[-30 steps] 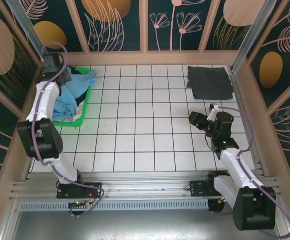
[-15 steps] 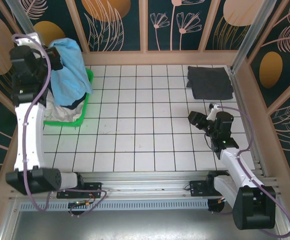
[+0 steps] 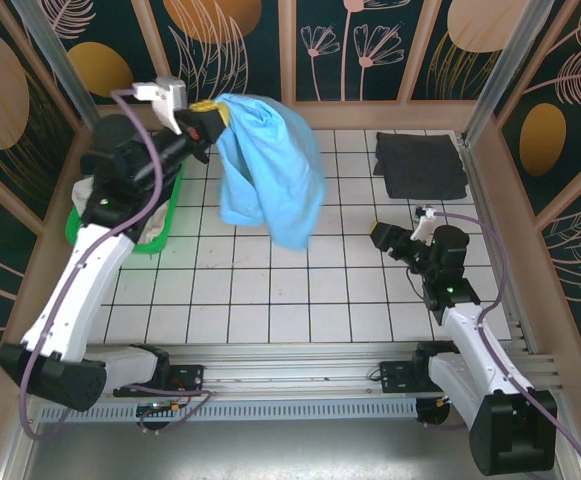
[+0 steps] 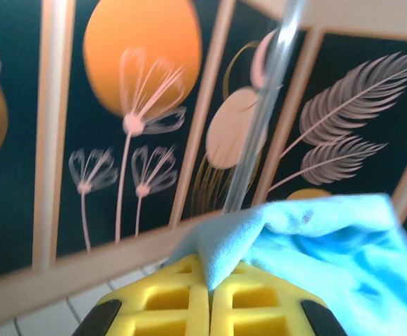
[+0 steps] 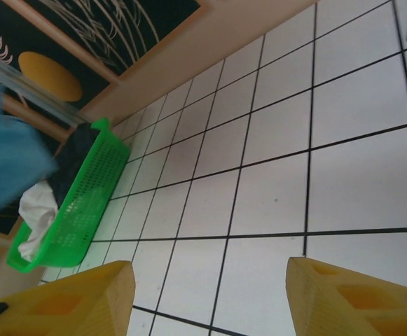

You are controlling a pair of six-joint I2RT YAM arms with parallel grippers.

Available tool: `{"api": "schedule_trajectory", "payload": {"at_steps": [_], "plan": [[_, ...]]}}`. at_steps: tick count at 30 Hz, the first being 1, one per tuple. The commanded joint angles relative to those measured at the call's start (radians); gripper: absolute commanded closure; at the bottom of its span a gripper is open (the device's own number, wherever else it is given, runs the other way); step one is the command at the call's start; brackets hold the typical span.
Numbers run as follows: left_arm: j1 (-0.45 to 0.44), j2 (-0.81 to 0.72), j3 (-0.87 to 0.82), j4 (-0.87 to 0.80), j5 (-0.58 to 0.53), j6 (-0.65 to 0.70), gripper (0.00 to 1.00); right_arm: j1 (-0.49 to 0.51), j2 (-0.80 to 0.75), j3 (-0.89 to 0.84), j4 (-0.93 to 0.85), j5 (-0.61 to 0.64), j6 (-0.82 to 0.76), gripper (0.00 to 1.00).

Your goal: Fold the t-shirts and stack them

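Left gripper (image 4: pixel 210 297): my jaws are clamped on a fold of the light blue cloth t-shirt (image 3: pixel 270 170). It hangs in the air over the white tiled table (image 3: pixel 270 290), beside the green plastic basket (image 5: pixel 84 203) holding more cloth. Right gripper (image 5: pixel 210 280): my jaws are wide, empty, low over the tiles. 1 folded dark grey t-shirt (image 3: pixel 420 165) lies in the far right corner, well apart.

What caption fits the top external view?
Left gripper holds light blue t-shirt above the tiled table; dark grey t-shirt lies folded far right.
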Motion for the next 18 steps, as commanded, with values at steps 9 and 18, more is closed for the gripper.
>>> {"api": "schedule_trajectory", "payload": {"at_steps": [9,18], "plan": [[0.004,0.350,-0.276,0.155,-0.185,-0.150,0.01,0.194,0.079,0.038,-0.111,0.235,-0.005,0.37],[-0.081,0.357,-0.498,0.140,-0.270,-0.088,0.07,0.438,0.339,0.046,0.006,0.314,0.013,0.37]]}}
